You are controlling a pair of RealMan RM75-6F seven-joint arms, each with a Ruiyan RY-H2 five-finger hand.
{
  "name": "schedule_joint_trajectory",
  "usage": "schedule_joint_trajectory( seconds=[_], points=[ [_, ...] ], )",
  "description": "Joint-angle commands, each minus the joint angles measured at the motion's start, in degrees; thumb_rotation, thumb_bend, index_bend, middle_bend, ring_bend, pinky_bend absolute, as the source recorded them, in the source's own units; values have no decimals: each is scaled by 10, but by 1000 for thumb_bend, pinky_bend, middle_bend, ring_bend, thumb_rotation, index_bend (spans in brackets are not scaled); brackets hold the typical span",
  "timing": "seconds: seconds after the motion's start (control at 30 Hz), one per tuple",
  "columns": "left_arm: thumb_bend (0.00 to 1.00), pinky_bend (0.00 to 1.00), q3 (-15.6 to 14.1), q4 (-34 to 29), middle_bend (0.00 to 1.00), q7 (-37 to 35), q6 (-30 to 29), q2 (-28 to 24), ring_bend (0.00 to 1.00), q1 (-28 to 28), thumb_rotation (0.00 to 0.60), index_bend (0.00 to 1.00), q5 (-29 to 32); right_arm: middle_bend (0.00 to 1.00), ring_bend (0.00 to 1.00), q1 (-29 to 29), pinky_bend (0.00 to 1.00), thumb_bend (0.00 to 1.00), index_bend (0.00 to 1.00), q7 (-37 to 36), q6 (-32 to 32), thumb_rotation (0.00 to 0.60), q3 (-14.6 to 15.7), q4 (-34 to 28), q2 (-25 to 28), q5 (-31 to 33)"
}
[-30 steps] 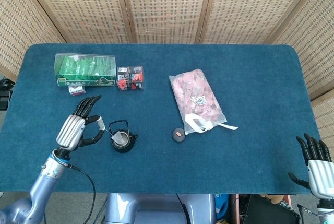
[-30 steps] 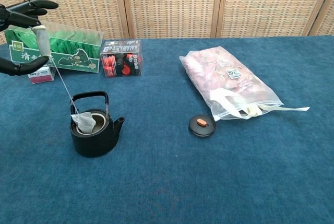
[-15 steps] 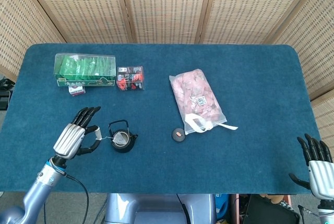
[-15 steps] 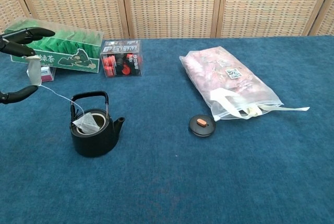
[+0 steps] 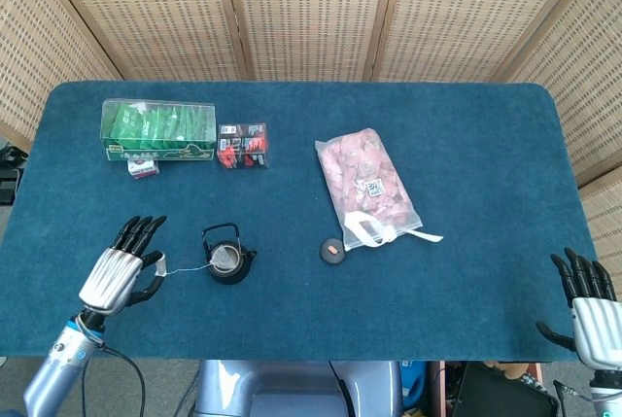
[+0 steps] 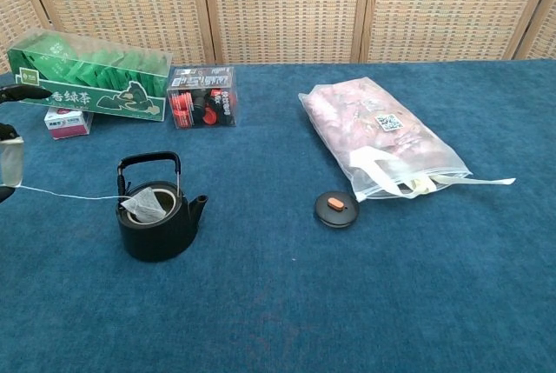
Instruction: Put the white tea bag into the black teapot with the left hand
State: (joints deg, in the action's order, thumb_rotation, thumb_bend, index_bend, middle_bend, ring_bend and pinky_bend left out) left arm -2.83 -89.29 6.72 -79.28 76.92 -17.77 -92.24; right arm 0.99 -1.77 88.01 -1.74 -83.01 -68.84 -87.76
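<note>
The black teapot [image 5: 239, 270] [image 6: 162, 236] stands lidless on the blue cloth at the front left. The white tea bag [image 5: 224, 260] [image 6: 142, 206] lies inside its mouth. A thin string runs taut from the bag leftward to a paper tag [image 5: 159, 263] [image 6: 10, 164]. My left hand [image 5: 119, 272] is to the left of the pot, pinching that tag while its other fingers are spread. In the chest view only its fingertips [image 6: 19, 92] show at the left edge. My right hand [image 5: 589, 302] is at the near right corner, fingers apart and empty.
The pot's round lid [image 5: 333, 250] [image 6: 336, 209] lies to the right of the pot. A clear bag of pink pieces [image 5: 364, 184] [image 6: 373, 125] lies beyond it. A green tea box [image 5: 158, 129] [image 6: 87, 86], a small pink box [image 5: 143, 168] [image 6: 68, 123] and a red-black box [image 5: 243, 145] [image 6: 202, 108] sit behind.
My left hand has dropped and drawn back to the near left with the tag, so the string now runs low and level. The tea bag has settled in the pot.
</note>
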Motion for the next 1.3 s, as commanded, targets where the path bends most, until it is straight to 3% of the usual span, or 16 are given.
schedule_joint_trajectory(
  seconds=[0.03,0.4,0.77,0.87,0.93,1.0,1.07,1.3],
  points=[
    [416,0,-6,0,23,19,-3,-3,0,10,600,614,4,61,0,-1,0,139,29,1,0,600,0,-1,0,-2],
    [416,0,-19,-25,0,92,20,-20,0,29,600,432,27,61,0,-1,0,140,29,3,3,600,2,-4,1,-5],
    [416,0,-12,-42,19,118,18,-32,0,33,600,318,26,61,0,1,0,140,29,1,6,600,2,-2,2,-5],
    [416,17,-5,-46,134,140,12,-37,35,32,600,318,23,61,0,1,0,140,29,-1,6,600,2,-1,2,-5],
    [416,133,-2,-51,222,152,12,-41,119,30,600,318,22,61,0,1,0,140,29,-1,7,600,2,-1,1,-5],
    [416,320,6,-57,358,184,11,-52,260,22,600,318,10,61,0,2,0,139,28,-2,7,600,3,0,1,-5],
    [416,419,8,-67,472,203,18,-59,394,17,600,314,10,61,0,2,0,139,28,-2,8,600,3,0,2,-6],
    [416,637,6,-109,777,267,73,-86,698,-6,600,252,19,61,0,3,0,140,29,-3,10,600,3,-1,2,-6]
  ],
)
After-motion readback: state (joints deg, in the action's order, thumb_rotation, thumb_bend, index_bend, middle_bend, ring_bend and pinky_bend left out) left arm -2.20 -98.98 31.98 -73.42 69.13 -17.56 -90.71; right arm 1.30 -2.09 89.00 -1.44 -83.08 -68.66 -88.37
